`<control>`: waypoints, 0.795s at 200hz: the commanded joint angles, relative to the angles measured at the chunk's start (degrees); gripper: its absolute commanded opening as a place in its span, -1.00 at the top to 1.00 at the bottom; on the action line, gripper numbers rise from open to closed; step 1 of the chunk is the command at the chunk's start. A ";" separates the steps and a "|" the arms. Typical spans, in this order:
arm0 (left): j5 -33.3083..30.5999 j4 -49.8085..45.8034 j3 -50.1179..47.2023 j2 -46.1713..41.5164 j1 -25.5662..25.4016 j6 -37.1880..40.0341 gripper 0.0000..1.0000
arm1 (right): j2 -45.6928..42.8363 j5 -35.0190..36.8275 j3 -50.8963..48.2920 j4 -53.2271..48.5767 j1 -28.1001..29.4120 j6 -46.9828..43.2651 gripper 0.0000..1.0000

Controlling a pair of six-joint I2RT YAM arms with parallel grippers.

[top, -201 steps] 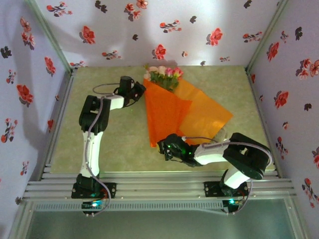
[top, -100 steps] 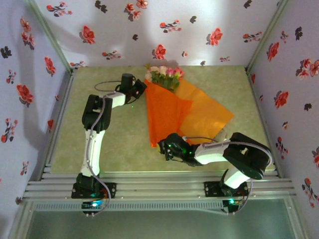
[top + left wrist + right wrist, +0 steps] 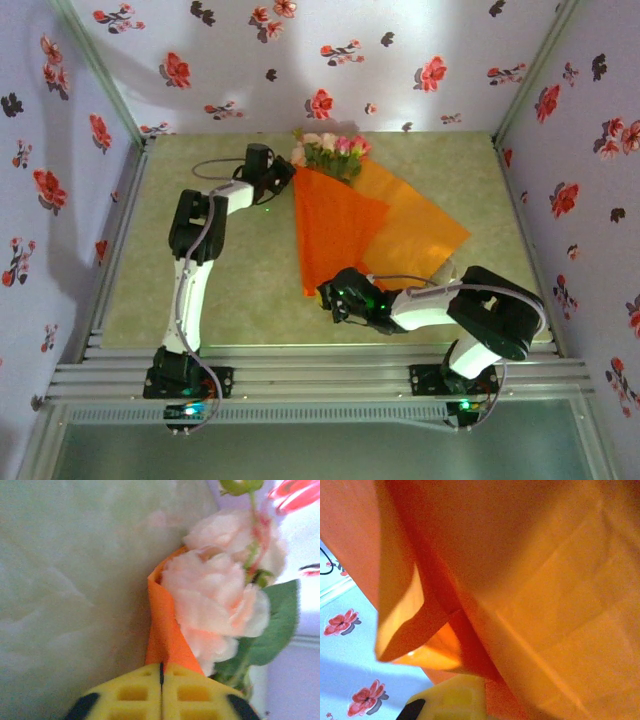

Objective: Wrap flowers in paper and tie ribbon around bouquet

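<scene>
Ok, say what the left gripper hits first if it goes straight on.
The folded bright orange paper right at the shut left gripper's tips; past it, probably the pale pink rose blooms.

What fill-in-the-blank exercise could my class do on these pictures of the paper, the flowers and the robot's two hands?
1. The paper folded over the flowers is bright ____.
2. The hand pinching the paper beside the flowers is the robot's ____ one.
3. The right hand is shut on the ____, at the end away from the flowers.
Missing words: orange; left; paper.
</scene>
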 commanded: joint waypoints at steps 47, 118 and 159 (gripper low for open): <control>-3.63 -8.70 -4.00 -7.37 3.29 2.89 0.07 | 2.20 -3.75 1.43 0.20 -0.51 13.70 1.00; -1.41 -31.88 -23.94 -32.51 -2.28 2.97 0.37 | 2.35 -6.62 6.55 -9.17 -1.62 8.50 1.00; 2.29 -43.82 -37.59 -43.49 -11.03 1.32 0.65 | 1.95 -7.89 8.65 -14.90 -1.98 7.26 1.00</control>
